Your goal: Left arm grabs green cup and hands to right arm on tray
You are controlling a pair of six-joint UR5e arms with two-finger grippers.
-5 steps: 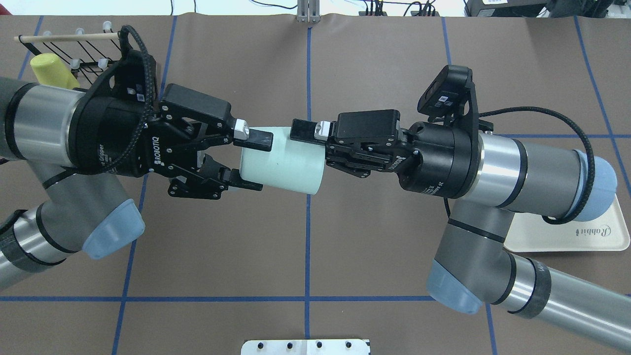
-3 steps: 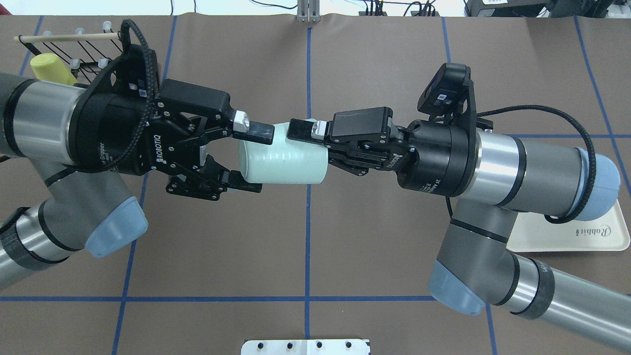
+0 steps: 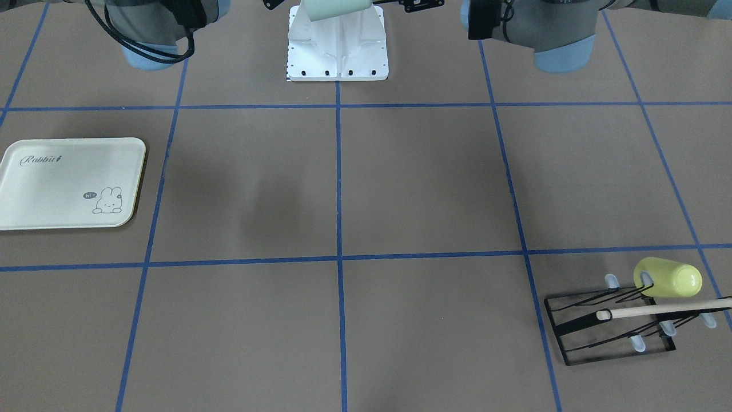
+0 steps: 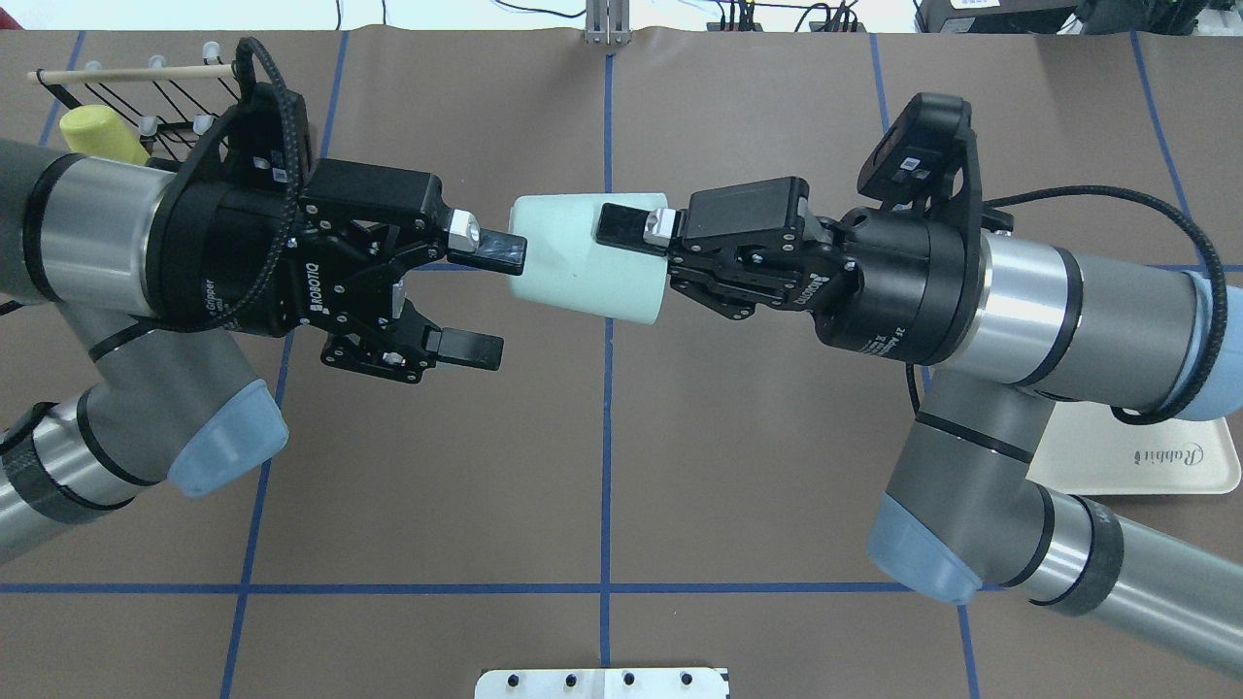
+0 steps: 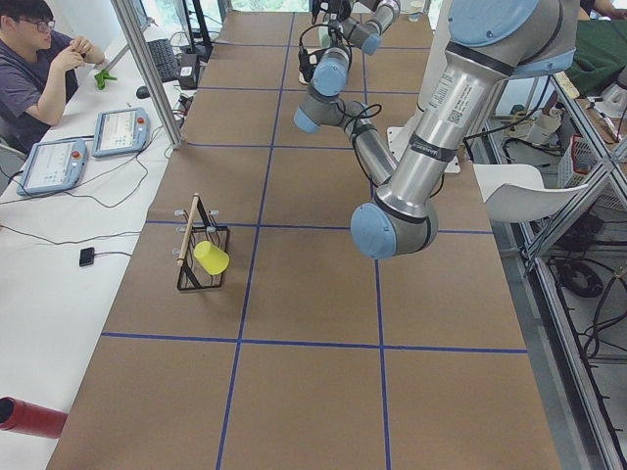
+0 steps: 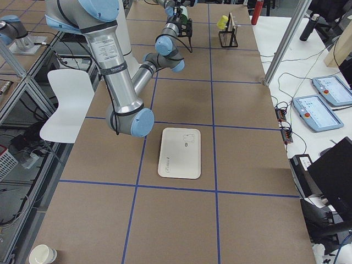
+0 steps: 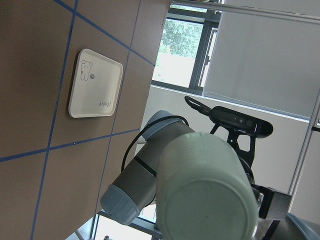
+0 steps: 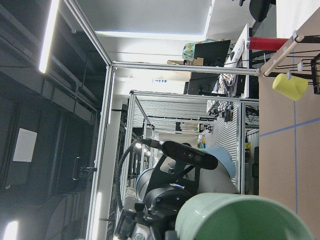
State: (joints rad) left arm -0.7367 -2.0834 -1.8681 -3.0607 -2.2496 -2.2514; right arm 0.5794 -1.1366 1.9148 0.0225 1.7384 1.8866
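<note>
The pale mint-green cup [image 4: 573,260] hangs on its side in mid-air above the table's middle. My right gripper [image 4: 626,254] is shut on its rim end; one finger lies along the top and the other is hidden. My left gripper [image 4: 490,299] is open and empty, its upper fingertip just off the cup's base. The left wrist view shows the cup's base [image 7: 205,187] and the right wrist view its rim [image 8: 245,217]. It is cut by the top edge of the front view [image 3: 334,8]. The cream tray [image 4: 1146,456] lies on the table under my right arm, empty [image 3: 68,183].
A yellow-green cup [image 4: 97,131] hangs on a black wire rack [image 4: 155,97] with a wooden rod, behind my left arm [image 3: 669,277]. The white robot base plate [image 3: 337,51] sits at the near table edge. An operator [image 5: 39,69] sits beside the table.
My left gripper has opened and let go of the green cup. My right arm has drawn the cup right and farther back, out from between the left fingers.
</note>
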